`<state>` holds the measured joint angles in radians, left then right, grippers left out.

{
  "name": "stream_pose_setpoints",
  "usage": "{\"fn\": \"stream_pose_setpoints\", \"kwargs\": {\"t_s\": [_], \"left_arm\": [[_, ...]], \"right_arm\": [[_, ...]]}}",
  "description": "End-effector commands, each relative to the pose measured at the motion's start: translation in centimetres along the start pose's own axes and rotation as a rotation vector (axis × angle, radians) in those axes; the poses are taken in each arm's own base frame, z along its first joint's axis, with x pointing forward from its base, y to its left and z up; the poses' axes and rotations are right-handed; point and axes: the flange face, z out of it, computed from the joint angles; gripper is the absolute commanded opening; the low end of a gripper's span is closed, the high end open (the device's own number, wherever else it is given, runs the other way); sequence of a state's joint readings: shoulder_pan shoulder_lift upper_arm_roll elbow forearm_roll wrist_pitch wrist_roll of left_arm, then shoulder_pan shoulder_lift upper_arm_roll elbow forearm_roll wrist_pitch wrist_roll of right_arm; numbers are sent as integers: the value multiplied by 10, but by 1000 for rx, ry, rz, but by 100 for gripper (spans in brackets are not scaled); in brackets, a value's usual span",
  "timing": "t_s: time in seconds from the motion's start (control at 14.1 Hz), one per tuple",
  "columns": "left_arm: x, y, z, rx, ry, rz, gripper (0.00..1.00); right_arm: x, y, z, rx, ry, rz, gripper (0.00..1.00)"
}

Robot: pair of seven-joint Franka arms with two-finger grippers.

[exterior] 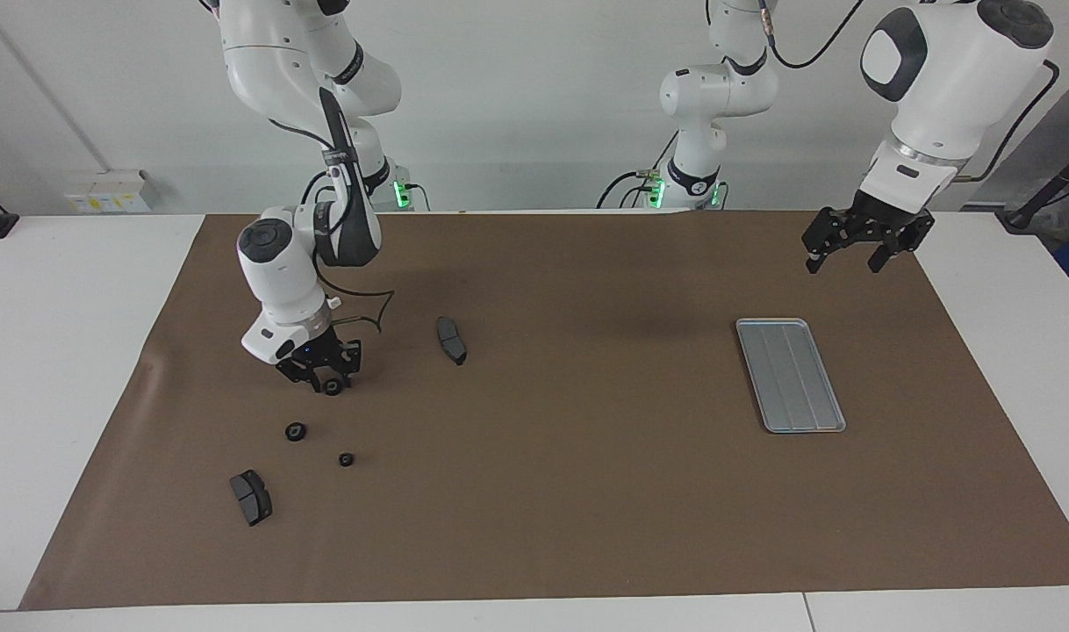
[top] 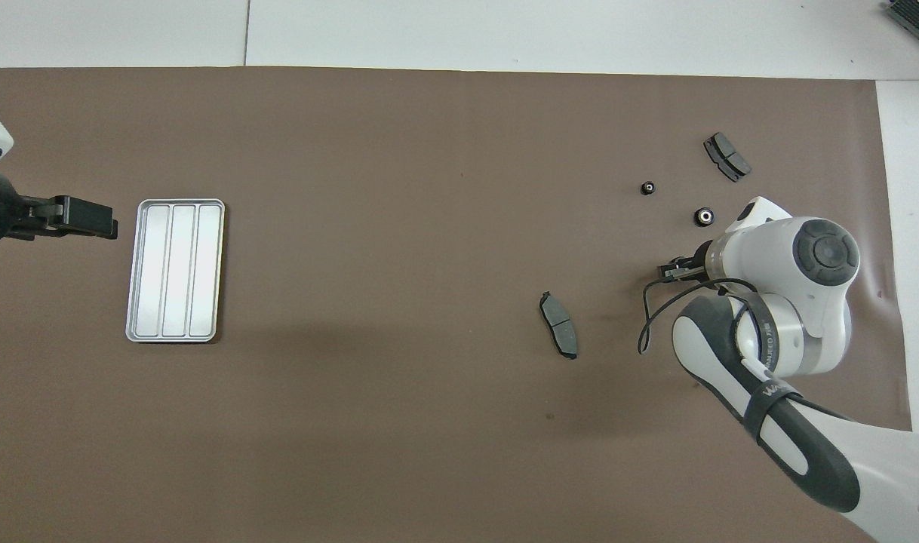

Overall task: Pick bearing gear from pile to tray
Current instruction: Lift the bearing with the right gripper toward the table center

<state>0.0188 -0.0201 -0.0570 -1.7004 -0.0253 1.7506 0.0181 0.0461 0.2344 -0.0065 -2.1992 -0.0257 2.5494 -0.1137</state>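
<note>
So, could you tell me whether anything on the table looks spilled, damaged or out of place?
Nothing stands out. The tray lies flat and empty, and the black rings and grey pads lie scattered on the brown mat. The right claw is part open at one ring.

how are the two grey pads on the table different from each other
Pad one lies nearer the robots, closer to the table's middle; pad two lies farther from them, toward the right arm's end. Pad one looks slightly smaller in the facing view; both have much the same shape. Two black rings lie close to pad two; pad one lies alone. Both are dark grey, curved, flat on the brown mat and untouched.
</note>
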Motion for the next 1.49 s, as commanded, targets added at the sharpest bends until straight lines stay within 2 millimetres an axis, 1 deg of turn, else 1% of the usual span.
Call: {"fn": "stream_pose_setpoints", "kwargs": {"t_s": [0.0,0.14,0.28,0.43,0.5,0.71,0.78,0.85,0.92,1.0,1.14,1.28,1.42], "left_arm": [[-3,-4,-5,10,-8,10,100],[-3,-3,-6,10,-6,12,100],[-3,-3,-5,10,-8,12,100],[-3,-3,-6,10,-6,12,100],[-3,-3,-6,10,-6,12,100],[-3,-3,-6,10,-6,12,100],[-3,-3,-6,10,-6,12,100],[-3,-3,-5,10,-8,12,100],[-3,-3,-6,10,-6,12,100],[-3,-3,-6,10,-6,12,100],[-3,-4,-6,11,-6,10,100],[-3,-3,-6,10,-6,12,100],[-3,-4,-6,11,-6,9,100]], "right_arm": [[-4,4,-1,5,17,-19,55],[-4,4,-1,6,17,-16,54],[-5,5,-1,5,17,-16,47],[-5,5,1,6,12,-16,18],[-5,4,1,6,11,-15,0],[-3,2,0,7,11,-12,0],[-1,2,-3,6,18,-4,0],[4,2,-13,5,29,25,0],[12,-4,-30,7,34,52,0],[20,-14,-47,10,22,68,0],[41,-27,-82,12,-4,129,0],[63,-65,-112,18,-10,191,0],[73,-108,-127,29,5,241,0]]}}
